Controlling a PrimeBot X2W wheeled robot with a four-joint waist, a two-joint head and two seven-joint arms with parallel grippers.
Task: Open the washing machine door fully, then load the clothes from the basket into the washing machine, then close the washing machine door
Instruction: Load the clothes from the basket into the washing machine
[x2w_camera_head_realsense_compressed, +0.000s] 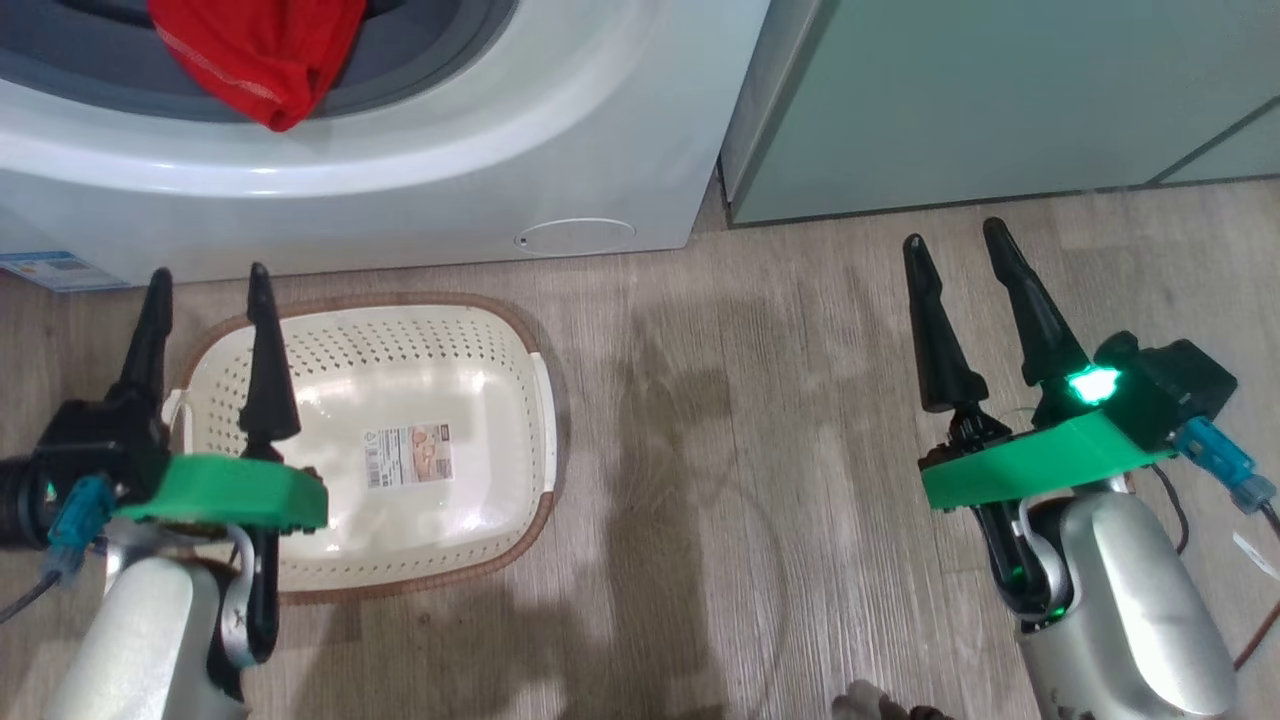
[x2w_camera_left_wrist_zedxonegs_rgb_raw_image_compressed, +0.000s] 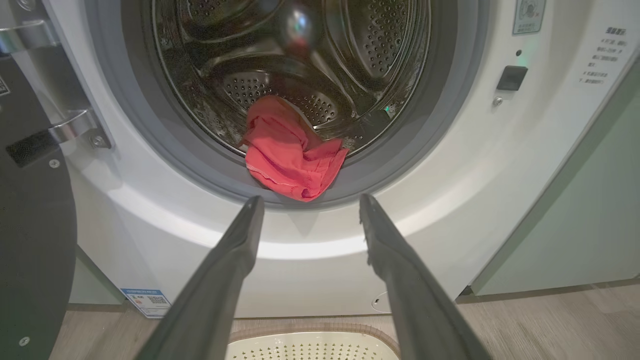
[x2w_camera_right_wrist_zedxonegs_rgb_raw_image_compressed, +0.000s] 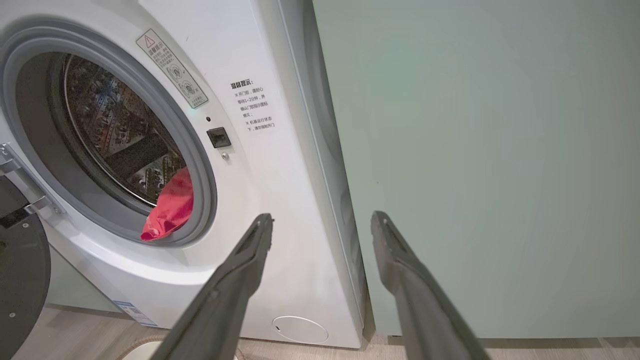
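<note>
- Your left hand hovers over the left edge of the basket, fingers spread wide and pinching nothing.
- Your right hand hangs above the wood floor, well apart from the basket. Its fingers are spread too, with nothing between them.
- The basket sits on the floor just in front of the washing machine, and its smooth bottom shows a label sticker.
- The clothes: a red piece lies at the bottom of the opening, partly inside the steel drum, with its end draped out over the grey seal.
- The washing machine door stands swung open, at the left of your left wrist view.
- A pale green cabinet stands just beside the machine, on your right.
</note>
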